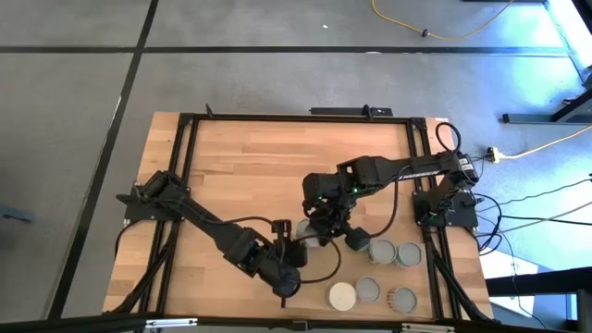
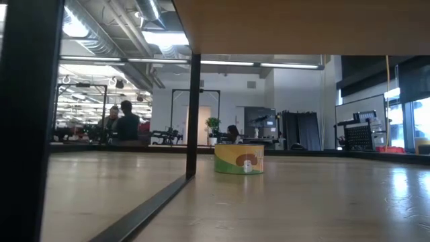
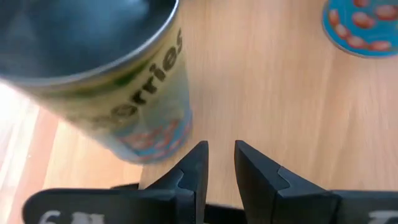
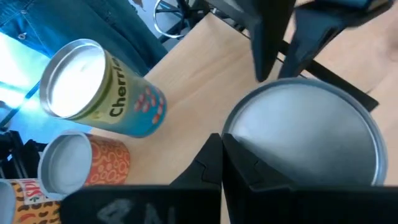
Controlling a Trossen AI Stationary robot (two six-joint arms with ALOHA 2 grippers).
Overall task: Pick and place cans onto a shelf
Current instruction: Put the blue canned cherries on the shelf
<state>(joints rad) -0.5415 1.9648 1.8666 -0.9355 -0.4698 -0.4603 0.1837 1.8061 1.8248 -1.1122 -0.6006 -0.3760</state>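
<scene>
A grey-topped can (image 4: 305, 134) with a green-yellow and blue "Cherries" label (image 3: 124, 87) stands on the wood between my two grippers, at the near middle in the high view (image 1: 310, 231). My right gripper (image 4: 221, 144) is shut, and its tips are at this can's rim. My left gripper (image 3: 220, 155) stands just beside the can, its fingers a narrow gap apart with nothing between them. Another Cherries can (image 4: 102, 87) and an orange can (image 4: 81, 162) stand farther off. In the low view a green-yellow can (image 2: 239, 159) stands under the pale shelf panel (image 2: 302, 27). My right gripper's shut fingertips (image 4: 214, 152) stand at the near rim (image 4: 233, 127) of the grey-topped can, slanting down from the table's right. I cannot tell whether they touch it. The can stands upright on the wood.
Several cans stand at the near right: two grey-topped ones (image 1: 381, 250) (image 1: 407, 252), a white-topped one (image 1: 342, 296) and two more (image 1: 368, 289) (image 1: 404, 299). A can with blue on its label is beyond my left gripper. A black frame (image 1: 277, 117) borders the wood. People show far off (image 2: 124, 124).
</scene>
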